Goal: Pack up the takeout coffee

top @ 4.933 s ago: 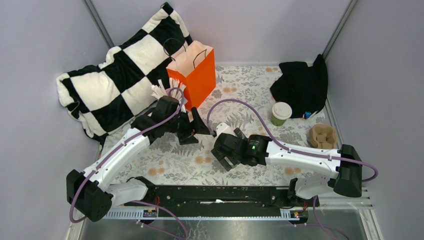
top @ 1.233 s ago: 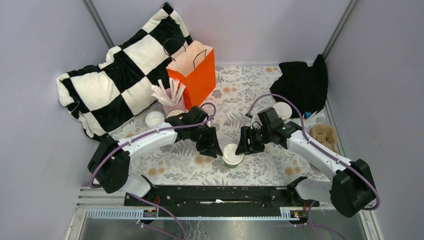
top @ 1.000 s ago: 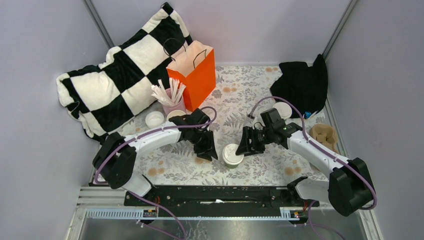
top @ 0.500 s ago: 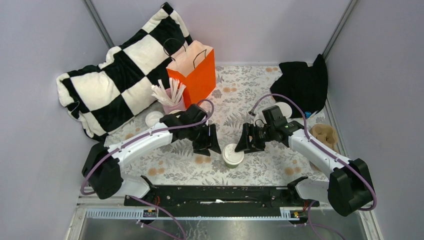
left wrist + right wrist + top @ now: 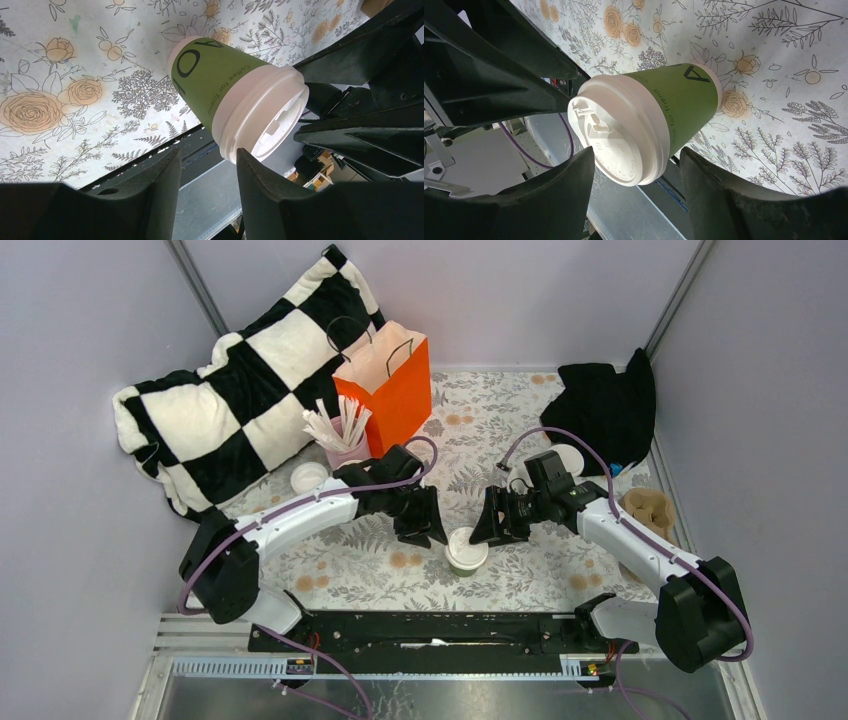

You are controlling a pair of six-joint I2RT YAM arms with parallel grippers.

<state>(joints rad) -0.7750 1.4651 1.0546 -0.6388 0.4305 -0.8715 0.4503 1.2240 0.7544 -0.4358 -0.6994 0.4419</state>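
Left gripper (image 5: 428, 530): jaws apart, empty, just beside lidded green cup (image 5: 466, 548); right gripper (image 5: 486, 525) same, opposite side.

Lidded green cup (image 5: 466, 550): now stands at lower centre, close beside the right gripper (image 5: 482, 533). That gripper has shifted to its right. Left gripper (image 5: 432, 536): come down from the pink cup (image 5: 345, 452) to the green cup's left.

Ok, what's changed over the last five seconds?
Left hand swung from the pink cup toward centre; right hand shifted slightly right. Both, open, now flank a lidded cup standing at centre front, neither gripping it. Orange bag, pillow, second lidded cup stayed put.
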